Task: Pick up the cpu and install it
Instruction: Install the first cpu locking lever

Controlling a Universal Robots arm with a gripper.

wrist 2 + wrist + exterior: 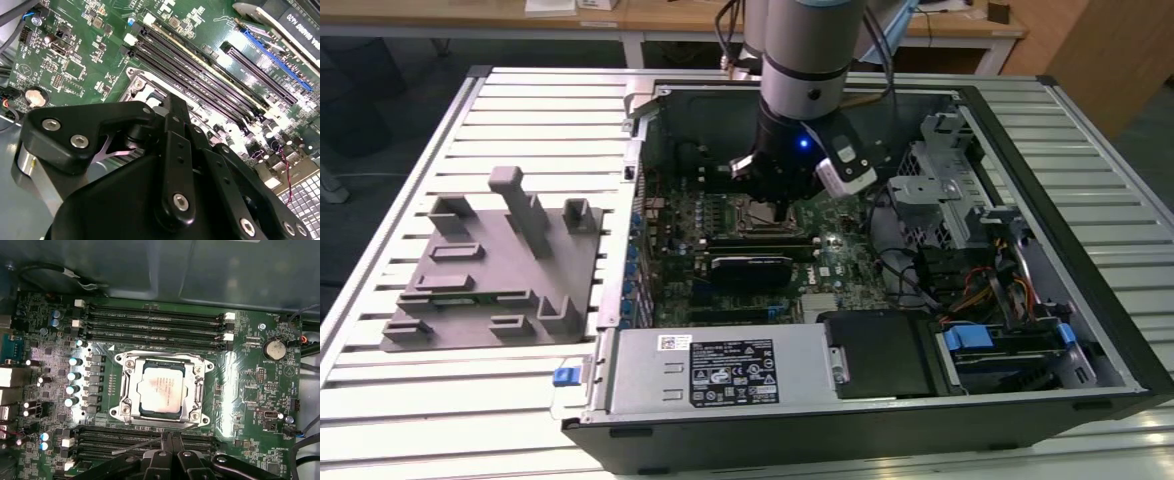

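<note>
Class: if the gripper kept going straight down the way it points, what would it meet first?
Probably the motherboard at the socket frame, next to the cpu seated in it. The gripper hangs just above that spot, though depth is unclear.

A slatted white desk (520, 110) carried an open computer case (1067, 190) and, toward the exterior view's left, a grey fixture block (494, 265).

One cpu (161, 390), one socket frame (161, 358), one motherboard (250, 390).
</note>
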